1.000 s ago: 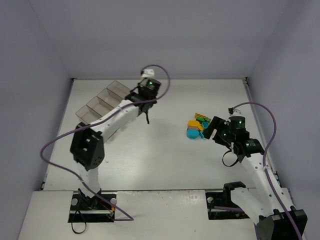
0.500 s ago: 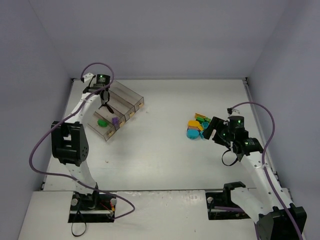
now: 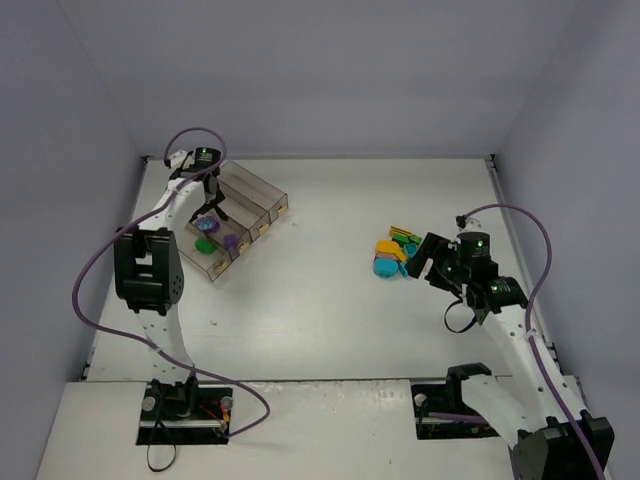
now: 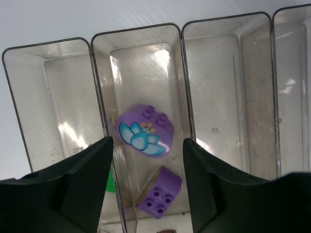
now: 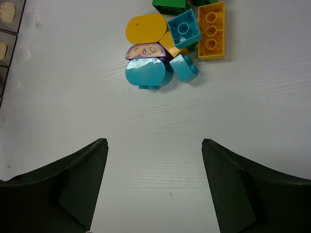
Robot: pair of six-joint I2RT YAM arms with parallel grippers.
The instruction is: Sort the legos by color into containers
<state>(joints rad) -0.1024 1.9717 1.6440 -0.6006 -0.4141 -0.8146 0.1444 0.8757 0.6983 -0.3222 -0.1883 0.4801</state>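
My left fingers [image 4: 82, 184] are spread apart with nothing between them. They hang over the bins [image 4: 185, 73], four clear smoky plastic troughs with rounded corners, joined side by side at the table's far left. In the second trough from the left in the wrist view lies a round purple brick [image 4: 144, 131], glossy and printed with a pale blue flower. Just beside it is a square purple brick [image 4: 159, 191], tilted, with four studs showing. A bit of green [image 4: 112, 183] shows in the trough to their left, mostly hidden by a finger.

My right fingers [image 5: 73, 179] are also wide apart and empty, above the white, faintly grained table [image 5: 146, 136]. Near them sits the pile [image 5: 170, 43], its pieces crowded together:
- a shiny cyan dome [image 5: 146, 73]
- a flat yellow rounded piece [image 5: 145, 29]
- a hollow cyan cube [image 5: 184, 29]
- a long yellow brick [image 5: 212, 30] with its hollow underside up, showing three round tubes
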